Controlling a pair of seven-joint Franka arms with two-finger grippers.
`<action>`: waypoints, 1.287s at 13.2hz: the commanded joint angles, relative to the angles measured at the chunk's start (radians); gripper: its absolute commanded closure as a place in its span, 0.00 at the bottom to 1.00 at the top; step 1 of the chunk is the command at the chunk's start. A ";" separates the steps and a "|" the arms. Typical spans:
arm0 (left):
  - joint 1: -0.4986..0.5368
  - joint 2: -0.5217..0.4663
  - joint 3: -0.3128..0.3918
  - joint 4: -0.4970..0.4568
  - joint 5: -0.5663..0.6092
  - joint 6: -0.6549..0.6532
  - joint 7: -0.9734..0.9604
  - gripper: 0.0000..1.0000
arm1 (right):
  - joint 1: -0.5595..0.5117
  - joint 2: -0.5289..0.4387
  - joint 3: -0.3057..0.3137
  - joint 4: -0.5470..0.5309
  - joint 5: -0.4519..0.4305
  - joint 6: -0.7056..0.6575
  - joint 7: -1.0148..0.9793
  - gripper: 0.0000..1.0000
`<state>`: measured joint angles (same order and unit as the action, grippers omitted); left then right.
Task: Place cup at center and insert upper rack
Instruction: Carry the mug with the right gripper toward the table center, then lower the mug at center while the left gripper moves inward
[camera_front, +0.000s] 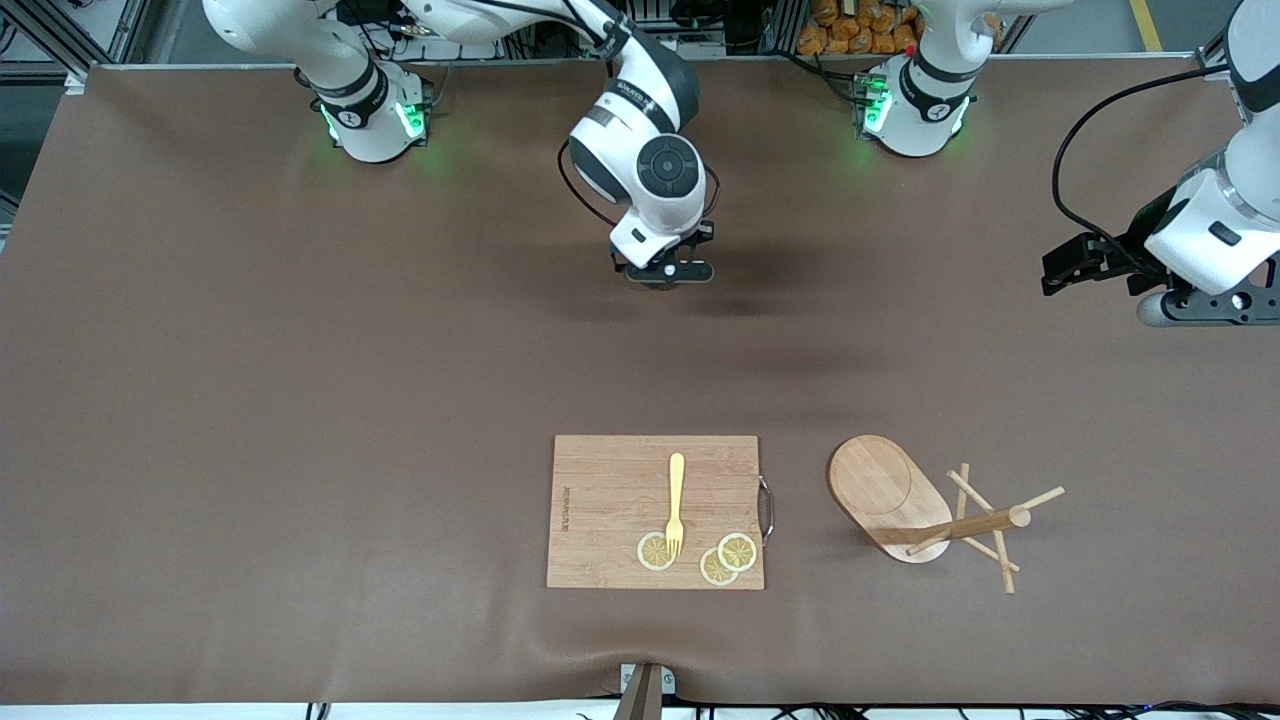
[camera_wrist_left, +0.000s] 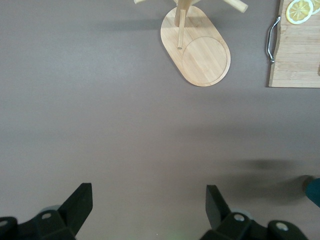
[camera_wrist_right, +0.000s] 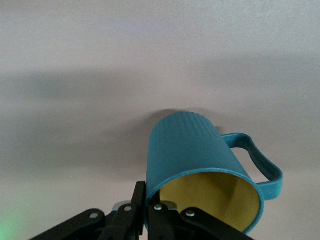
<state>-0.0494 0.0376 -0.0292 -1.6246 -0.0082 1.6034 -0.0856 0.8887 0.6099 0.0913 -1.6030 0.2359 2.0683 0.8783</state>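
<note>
The teal cup (camera_wrist_right: 190, 150), ribbed, with a side handle and a yellow inside, is held at its rim by my right gripper (camera_wrist_right: 150, 200), one finger outside the wall and one inside. In the front view that gripper (camera_front: 665, 270) is over the middle of the table and hides the cup under its hand. A sliver of the cup (camera_wrist_left: 314, 191) shows in the left wrist view. The upper rack (camera_front: 890, 495), a bamboo mug tree with an oval base, post and pegs, stands toward the left arm's end, nearer the front camera. My left gripper (camera_front: 1060, 270) hangs open and empty above the table's end, fingertips (camera_wrist_left: 82, 197) spread wide.
A wooden cutting board (camera_front: 610, 510) with a metal handle lies beside the rack (camera_wrist_left: 200, 55), nearer the front camera than the right gripper. On it are a yellow fork (camera_front: 676, 500) and lemon slices (camera_front: 737, 551). A corner of the board (camera_wrist_left: 297, 55) shows in the left wrist view.
</note>
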 joint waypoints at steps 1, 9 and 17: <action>0.000 0.005 -0.009 0.015 -0.016 -0.011 -0.049 0.00 | 0.021 0.034 -0.015 0.035 -0.001 0.009 0.024 1.00; -0.015 0.022 -0.041 0.017 -0.015 -0.014 -0.201 0.00 | 0.021 0.045 -0.025 0.035 -0.016 0.038 0.024 0.99; -0.015 0.022 -0.043 0.015 -0.016 -0.014 -0.258 0.00 | 0.006 0.050 -0.044 0.037 -0.006 0.053 0.030 0.67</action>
<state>-0.0668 0.0580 -0.0705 -1.6242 -0.0093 1.6033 -0.3182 0.8904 0.6403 0.0535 -1.5934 0.2317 2.1173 0.8827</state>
